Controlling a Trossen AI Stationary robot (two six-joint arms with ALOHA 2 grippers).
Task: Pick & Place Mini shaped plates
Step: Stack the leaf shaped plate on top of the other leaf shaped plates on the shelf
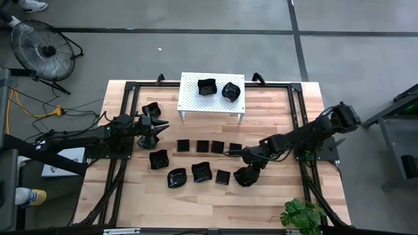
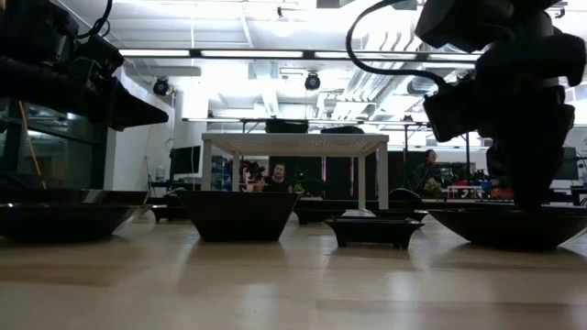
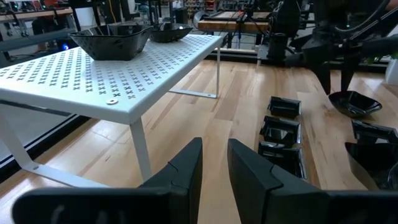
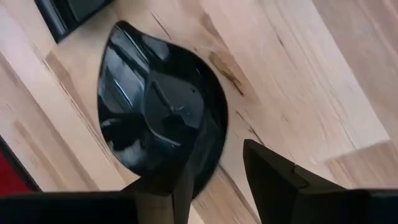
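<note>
We are at the pick step. Our right gripper [image 1: 247,175] is down over a glossy black round dish with a wavy rim [image 4: 163,112] at the right end of the front row on the wooden table [image 1: 274,202]. Its fingers are parted, one inside the dish and one outside its rim, not yet clamped. Next we judge it must close, lift, and carry to the white perforated stand [image 1: 189,98], where two dishes already sit. Our left gripper [image 1: 157,127] waits near the table's left edge, fingers slightly apart and empty.
</note>
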